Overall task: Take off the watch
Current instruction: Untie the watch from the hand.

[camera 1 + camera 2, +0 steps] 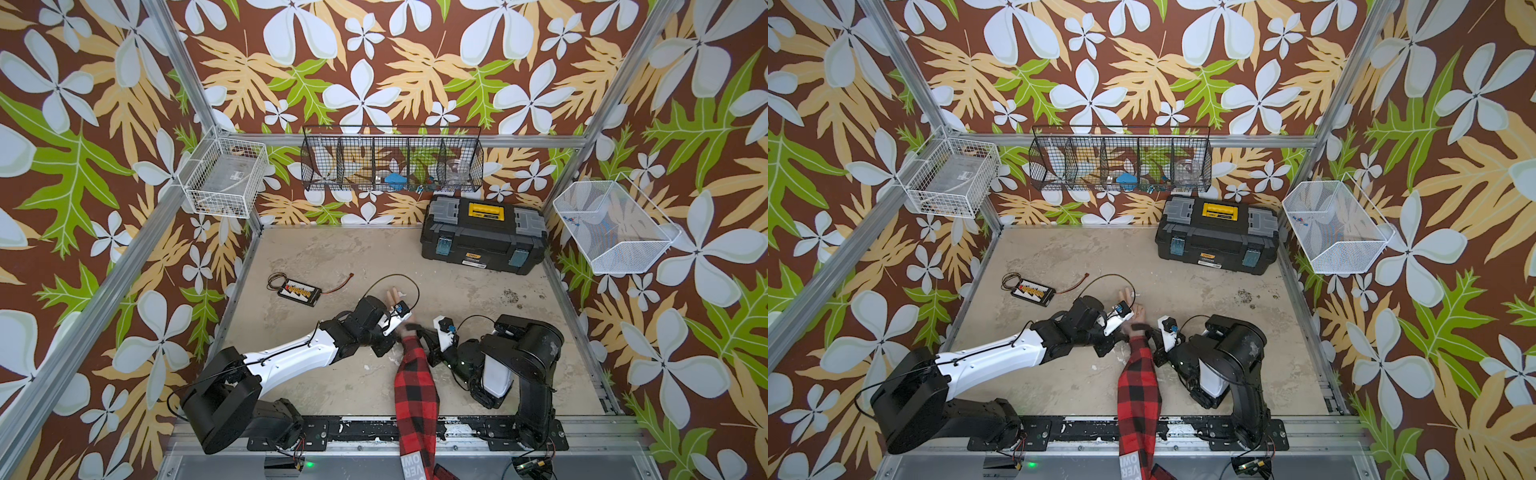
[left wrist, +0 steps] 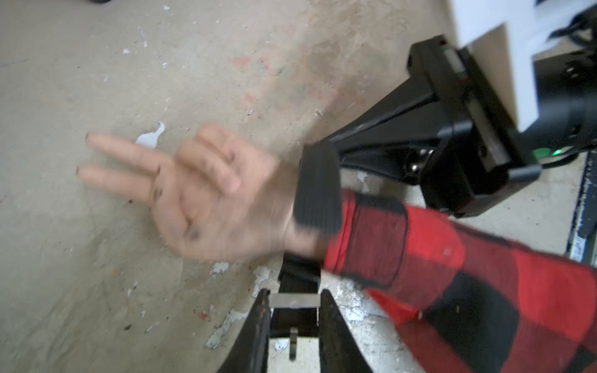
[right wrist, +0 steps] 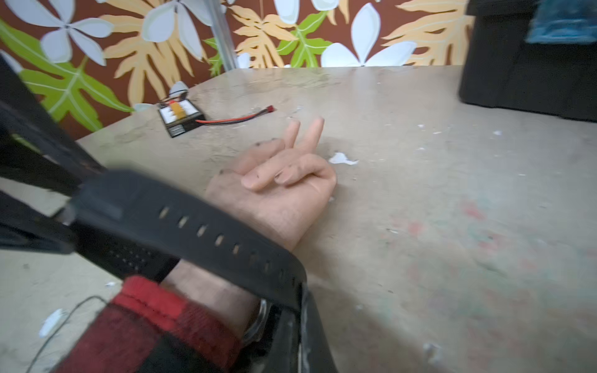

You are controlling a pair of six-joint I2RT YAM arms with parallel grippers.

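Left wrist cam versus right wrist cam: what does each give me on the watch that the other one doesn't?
Left wrist only: the watch has its metal buckle clamped between the fingers of the left gripper. Right wrist only: the holed strap tail running into the shut right gripper, plus the connector board and black toolbox beyond. Both: the strap around the wrist, the mannequin hand, the plaid sleeve.

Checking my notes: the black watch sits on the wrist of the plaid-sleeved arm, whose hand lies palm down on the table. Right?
No: the hand lies palm up, as the right wrist view shows; the watch is on its wrist.
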